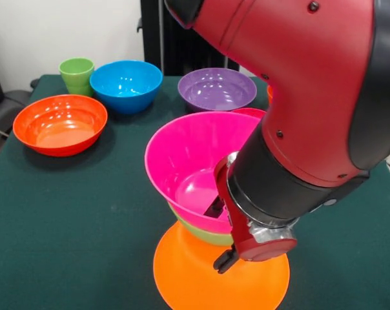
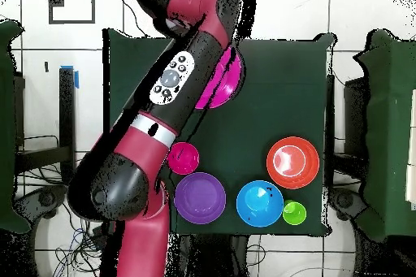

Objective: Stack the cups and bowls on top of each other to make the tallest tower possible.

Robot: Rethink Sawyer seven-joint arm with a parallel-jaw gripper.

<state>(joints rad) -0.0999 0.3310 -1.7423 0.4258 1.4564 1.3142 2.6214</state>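
At lower centre of the front view, the gripper (image 1: pixel 215 208) reaches inside the pink bowl (image 1: pixel 182 155) atop the tower (image 1: pixel 211 271); its opening cannot be told. The green cup (image 1: pixel 77 74) stands upper left.

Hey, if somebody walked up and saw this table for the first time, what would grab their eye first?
Probably the big red and black arm filling the right of the front view, its gripper at the rim of a tilted pink bowl. That bowl sits on a green bowl atop an upturned orange bowl. Farther back stand a red-orange bowl, a blue bowl, a purple bowl and a light-green cup.
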